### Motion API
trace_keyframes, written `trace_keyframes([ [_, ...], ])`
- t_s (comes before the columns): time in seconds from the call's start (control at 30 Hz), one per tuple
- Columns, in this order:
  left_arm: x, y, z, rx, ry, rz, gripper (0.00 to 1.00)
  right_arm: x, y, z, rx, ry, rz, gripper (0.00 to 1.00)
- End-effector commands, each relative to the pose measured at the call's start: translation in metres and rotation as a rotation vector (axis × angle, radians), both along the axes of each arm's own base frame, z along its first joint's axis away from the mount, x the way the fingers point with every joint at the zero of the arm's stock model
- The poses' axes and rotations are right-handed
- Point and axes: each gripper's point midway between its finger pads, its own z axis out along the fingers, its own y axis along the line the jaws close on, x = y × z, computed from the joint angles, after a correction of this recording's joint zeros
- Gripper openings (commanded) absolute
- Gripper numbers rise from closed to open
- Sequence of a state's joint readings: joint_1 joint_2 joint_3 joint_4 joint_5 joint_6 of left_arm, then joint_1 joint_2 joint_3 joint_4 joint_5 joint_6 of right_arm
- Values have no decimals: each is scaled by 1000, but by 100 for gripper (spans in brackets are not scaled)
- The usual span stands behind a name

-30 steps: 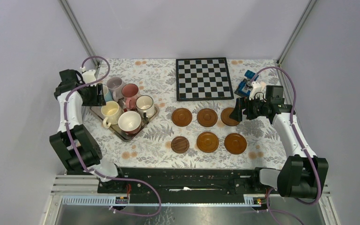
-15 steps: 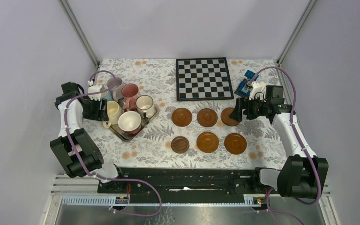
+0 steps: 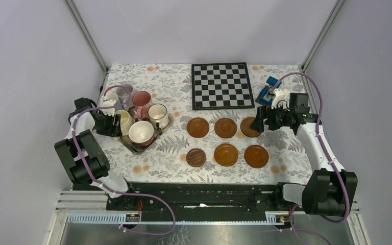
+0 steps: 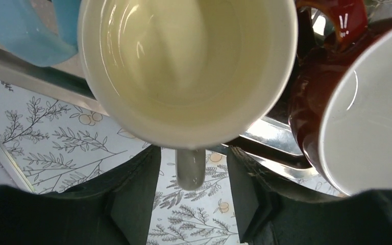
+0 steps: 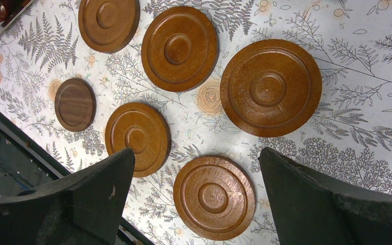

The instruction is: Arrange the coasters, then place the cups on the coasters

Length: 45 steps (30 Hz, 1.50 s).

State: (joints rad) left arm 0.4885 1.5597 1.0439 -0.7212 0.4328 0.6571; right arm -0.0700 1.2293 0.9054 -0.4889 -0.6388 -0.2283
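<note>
Floral-cloth bench (image 3: 173, 148) in a grey-walled booth: the left hand (image 3: 113, 124) has reached its first cup.

From above, six coasters (image 3: 226, 127) lie in two rows. The left hand has swung in to the cream-yellow cup (image 3: 125, 122), which stands upright on the tray (image 3: 135, 149). Left wrist: its fingers (image 4: 138, 194) straddle the cup's handle (image 4: 190, 171) with gaps, so I cannot tell if they grip. Right wrist: the right hand (image 5: 196, 153) hangs wide open over the coasters, unmoved. Arranging looks finished and cup placing is starting.
</note>
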Motion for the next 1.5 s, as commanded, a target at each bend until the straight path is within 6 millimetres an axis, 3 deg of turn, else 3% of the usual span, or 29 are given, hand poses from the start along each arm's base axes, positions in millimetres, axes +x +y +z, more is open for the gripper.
trace_keyframes([
  [0.0, 21, 4, 0, 6, -98, -31, 54, 1, 1, 3, -4, -13, 4, 100],
  [0.43, 19, -3, -26, -21, -102, -54, 45, 2, 0, -2, -9, 3, -4, 100],
  [0.63, 15, -9, -24, -33, -118, -66, 31, 3, -2, -3, -18, -1, -8, 100],
  [0.9, 0, -16, -1, -7, -153, -69, 0, 1, -2, 1, -25, -8, -3, 100],
  [1.47, 0, -24, 73, 20, -320, -24, 0, 0, -3, 3, -30, -21, 0, 100],
])
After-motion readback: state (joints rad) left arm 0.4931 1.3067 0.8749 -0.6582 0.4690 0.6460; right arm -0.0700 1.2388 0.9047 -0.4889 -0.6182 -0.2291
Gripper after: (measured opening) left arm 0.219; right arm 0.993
